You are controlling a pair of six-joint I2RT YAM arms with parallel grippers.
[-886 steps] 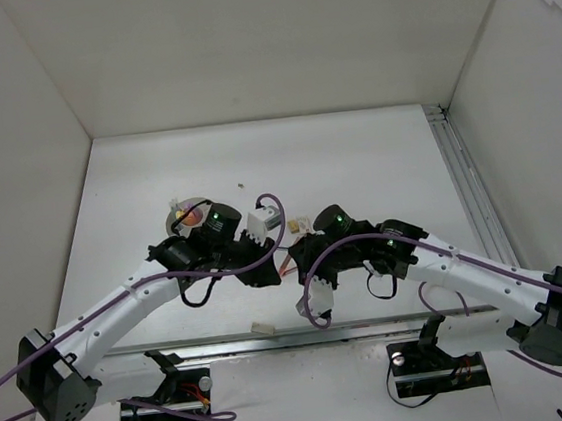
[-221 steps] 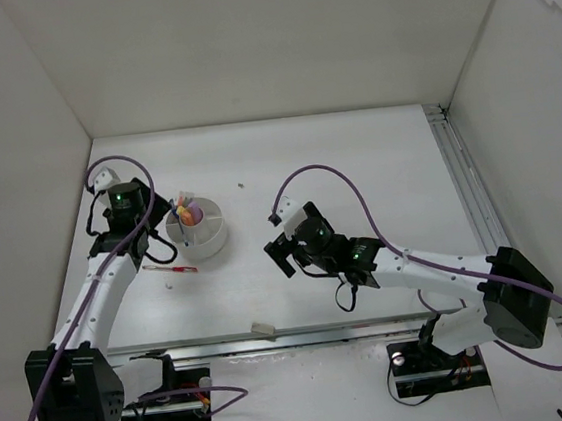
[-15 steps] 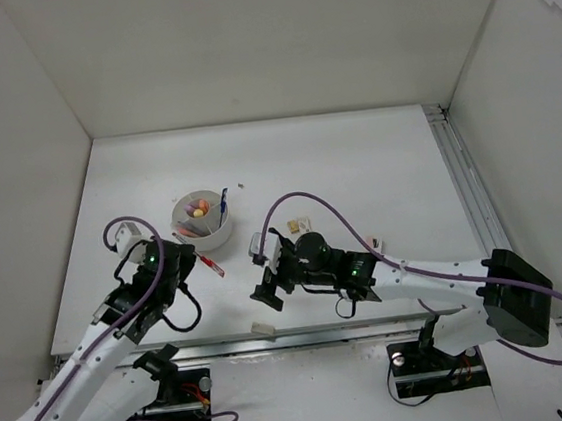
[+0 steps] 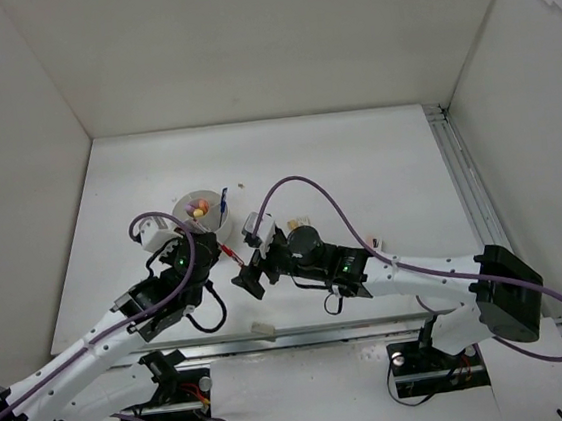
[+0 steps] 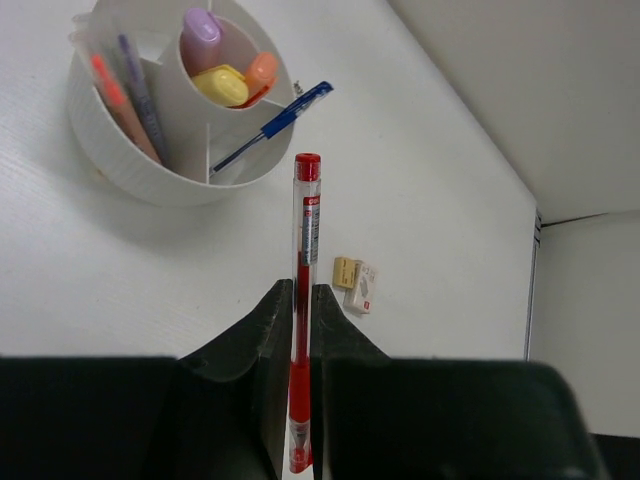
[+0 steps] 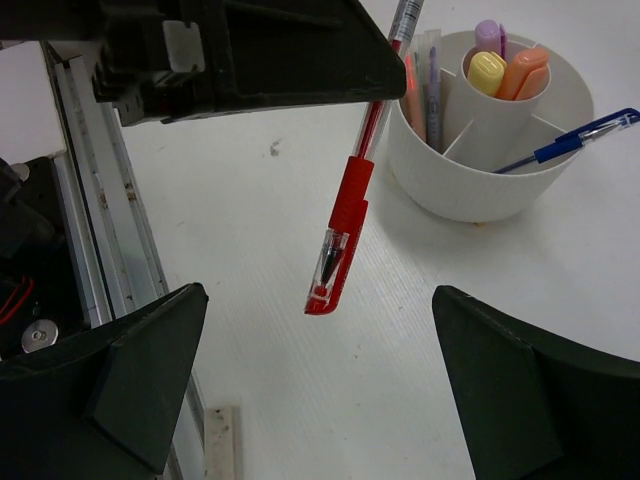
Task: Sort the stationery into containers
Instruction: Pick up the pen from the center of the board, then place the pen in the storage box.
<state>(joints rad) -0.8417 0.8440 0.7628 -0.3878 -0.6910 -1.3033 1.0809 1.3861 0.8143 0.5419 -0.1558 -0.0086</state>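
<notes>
The left gripper (image 5: 300, 312) is clamped on a red pen (image 5: 304, 250), held just beside the white divided cup (image 5: 130, 172). The right gripper (image 6: 320, 370) faces the cup too, its fingers spread wide and holding nothing. The cup's centre compartment holds markers (image 5: 222, 84). A blue pen (image 5: 276, 124) leans out of an outer compartment.

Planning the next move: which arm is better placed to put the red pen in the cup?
Left: left gripper grips the red pen near the cup; right gripper is open and empty.
</notes>
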